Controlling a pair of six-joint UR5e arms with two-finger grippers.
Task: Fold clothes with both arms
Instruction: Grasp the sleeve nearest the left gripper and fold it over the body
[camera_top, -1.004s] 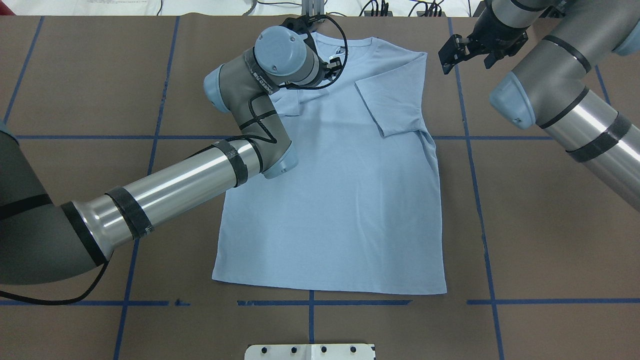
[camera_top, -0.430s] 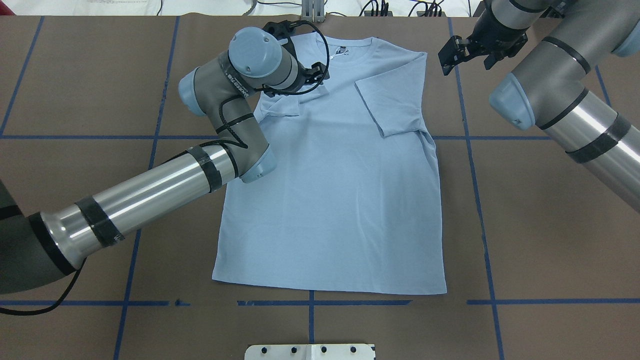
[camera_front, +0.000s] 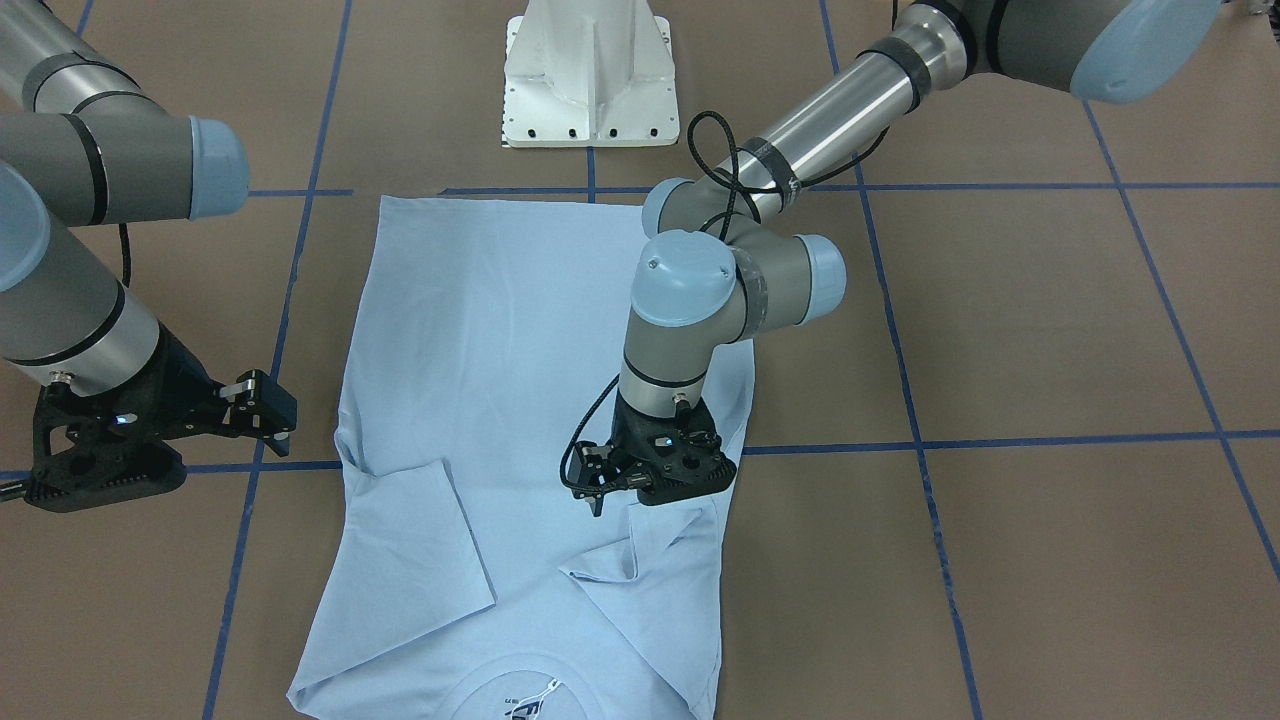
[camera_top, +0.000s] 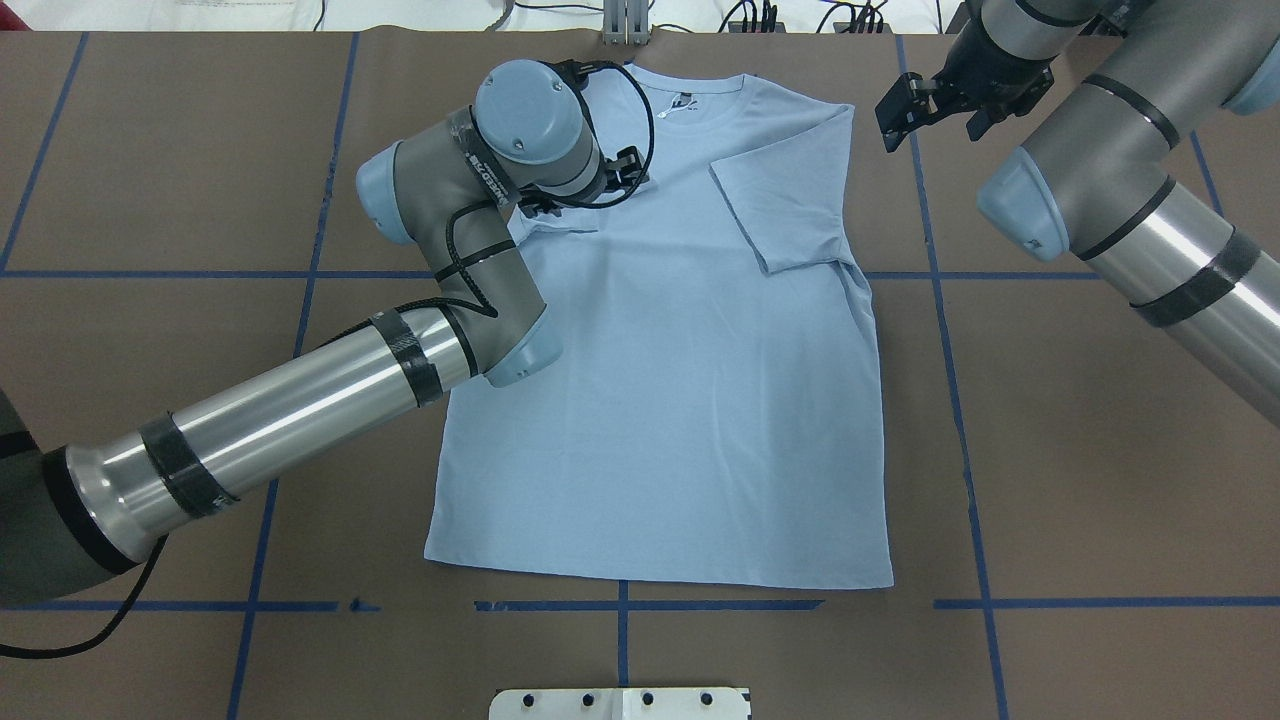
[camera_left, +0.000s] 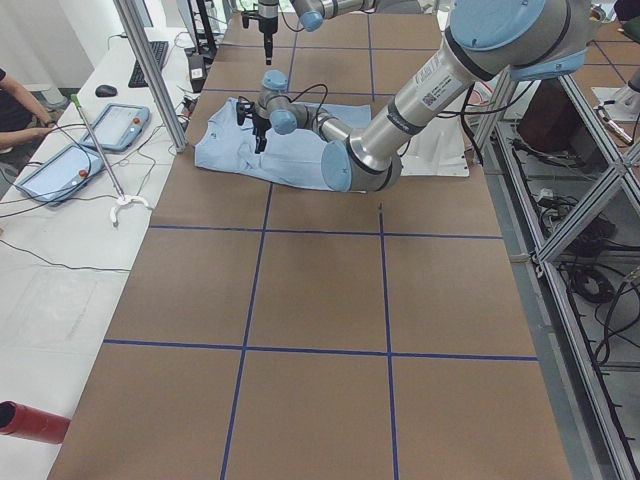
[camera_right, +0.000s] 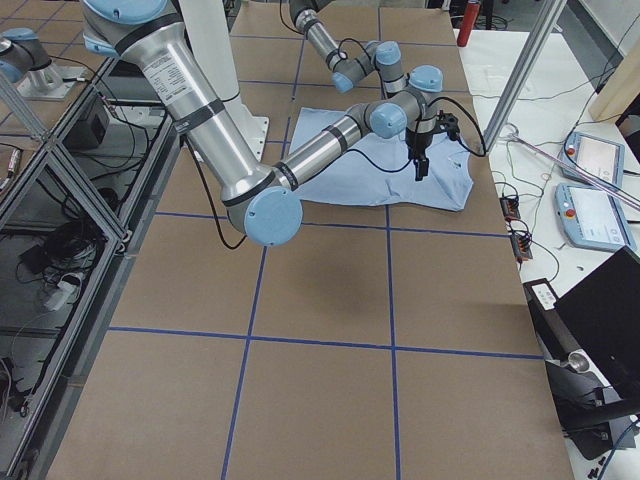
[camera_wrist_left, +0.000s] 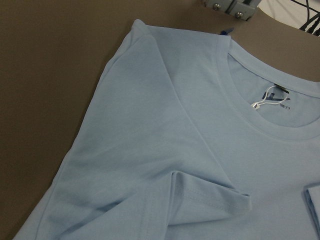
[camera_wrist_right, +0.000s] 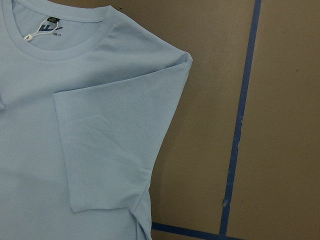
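T-shirt (camera_top: 680, 400) flat on table (camera_top: 1050, 450), both sleeves (camera_top: 775, 215) folded inward.

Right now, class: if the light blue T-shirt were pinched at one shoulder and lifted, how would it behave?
Probably floppy: the T-shirt lies flat and its folded-in sleeve creases softly. Likely light, being thin cloth. Pushed, it would probably bunch rather than slide, as wrinkles at the other sleeve suggest.

A robotics lab. The table (camera_left: 320, 300) under the left gripper (camera_left: 258, 143) is covered in brown paper marked off with blue tape (camera_left: 384, 290). Past that gripper, a white bench (camera_left: 60, 290) holds control tablets (camera_left: 122, 125), a keyboard (camera_left: 160, 55) and a mouse (camera_left: 106, 90), beside an aluminium post (camera_left: 152, 72).
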